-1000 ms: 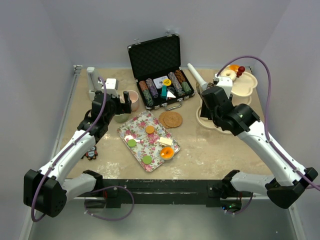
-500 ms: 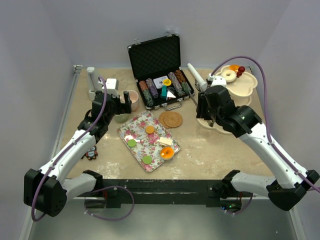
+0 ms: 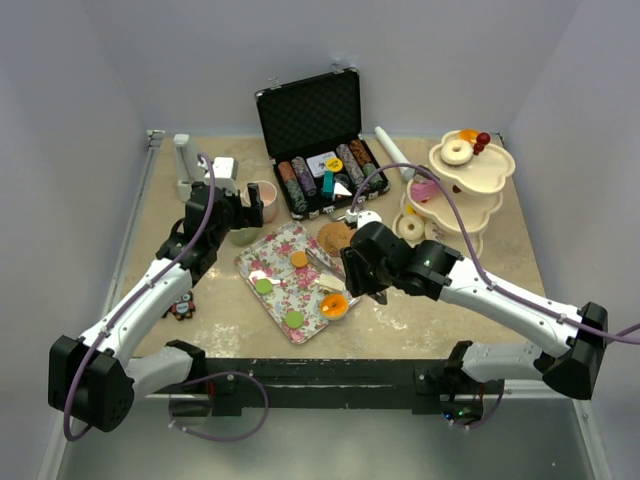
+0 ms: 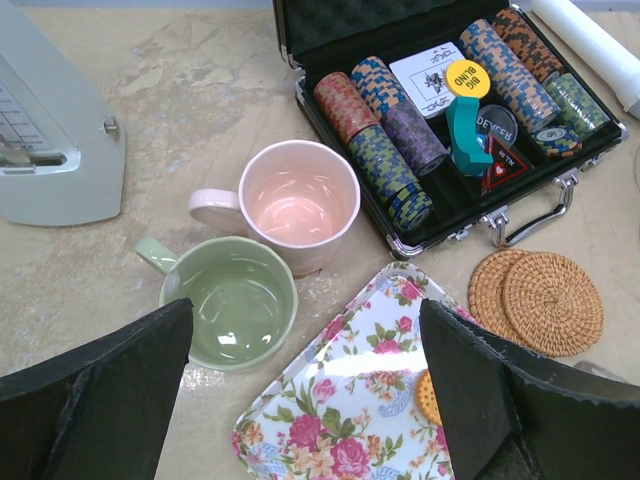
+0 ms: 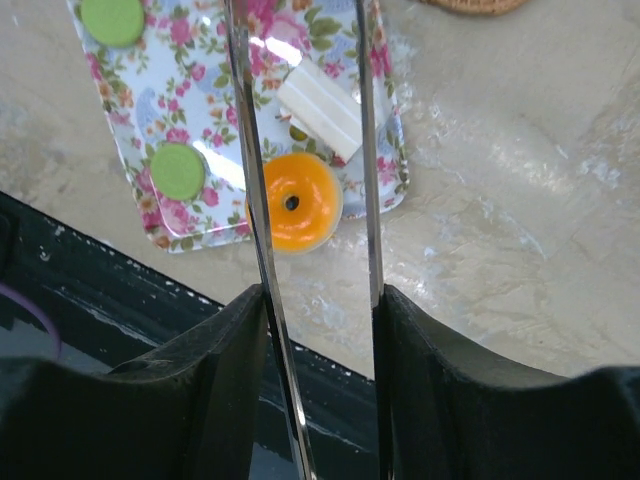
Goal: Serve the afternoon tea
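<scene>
The small orange toy donut [image 3: 335, 304] lies on the floral rectangular tray [image 3: 283, 247]. Overhead, the right gripper [image 3: 352, 282] has swung from the cream scalloped three-tier stand [image 3: 478, 172] to it. The right wrist view shows the fingers [image 5: 250, 180] part-spread, holding metal tongs, straddling the donut [image 5: 294, 215]: next pick. The left gripper [image 4: 300, 390] hovers released above the green cup [image 4: 236, 300].

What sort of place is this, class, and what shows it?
Probably a robot test bench, not a real tearoom: two arms bolted to a walled table, toy sweets on a floral tray, and an unrelated poker chip case beside the three-tier stand.
</scene>
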Available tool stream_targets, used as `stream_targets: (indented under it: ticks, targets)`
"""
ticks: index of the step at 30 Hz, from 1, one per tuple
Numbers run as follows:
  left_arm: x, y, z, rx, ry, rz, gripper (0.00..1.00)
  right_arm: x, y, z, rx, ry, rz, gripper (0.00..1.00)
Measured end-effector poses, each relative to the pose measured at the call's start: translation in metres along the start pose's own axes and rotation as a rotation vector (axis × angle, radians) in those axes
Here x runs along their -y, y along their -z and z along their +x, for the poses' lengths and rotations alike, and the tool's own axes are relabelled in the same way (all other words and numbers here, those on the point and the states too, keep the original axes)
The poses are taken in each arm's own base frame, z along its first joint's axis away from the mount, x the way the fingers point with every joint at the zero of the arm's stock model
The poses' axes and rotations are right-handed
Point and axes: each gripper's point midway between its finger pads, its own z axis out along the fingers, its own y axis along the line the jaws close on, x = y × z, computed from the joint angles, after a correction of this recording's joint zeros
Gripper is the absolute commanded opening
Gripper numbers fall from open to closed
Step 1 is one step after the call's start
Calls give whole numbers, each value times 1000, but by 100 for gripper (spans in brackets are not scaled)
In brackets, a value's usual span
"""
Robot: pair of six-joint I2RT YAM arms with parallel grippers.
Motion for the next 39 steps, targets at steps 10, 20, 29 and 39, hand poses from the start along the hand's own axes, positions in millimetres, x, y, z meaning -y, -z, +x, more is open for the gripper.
stream_targets:
  ticks: [10, 20, 29, 39]
  targets:
    - [0, -2, 3, -8, -2, -2, 100, -4, -3, 27, -80, 27, -1, 52]
    - [0, -4, 5, -17, -3, -4, 100, -18, 2, 52, -135, 88, -28, 51]
    - [0, -4, 5, -17, -3, -4, 100, -16, -10, 63, -173, 117, 29, 45]
    - [0, -4, 5, -17, -3, -3, 100, -14, -16, 73, -190, 152, 89, 32]
